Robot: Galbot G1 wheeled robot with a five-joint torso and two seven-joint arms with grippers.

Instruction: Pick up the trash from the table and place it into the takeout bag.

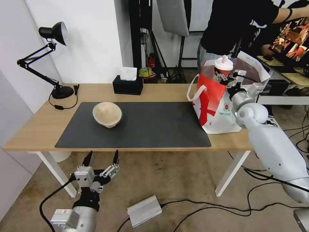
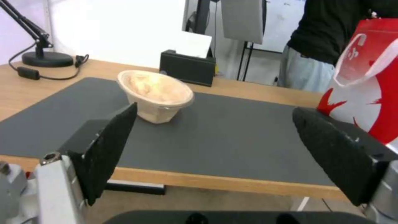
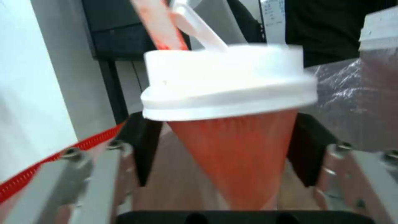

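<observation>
**A:** where's the right gripper [image 1: 225, 77]?

**B:** Up over the takeout bag [image 1: 215, 106] at the right end of the table [image 1: 161, 93], fingers opening around the red cup [image 3: 236, 149] with its white lid.

**A:** and the other 1?

**B:** Left gripper [image 1: 100, 161] hangs just in front of the table's front edge, jaws spread wide with nothing between them. Beige bowl [image 1: 107, 114] sits tilted on the grey mat [image 1: 154, 125].
</observation>
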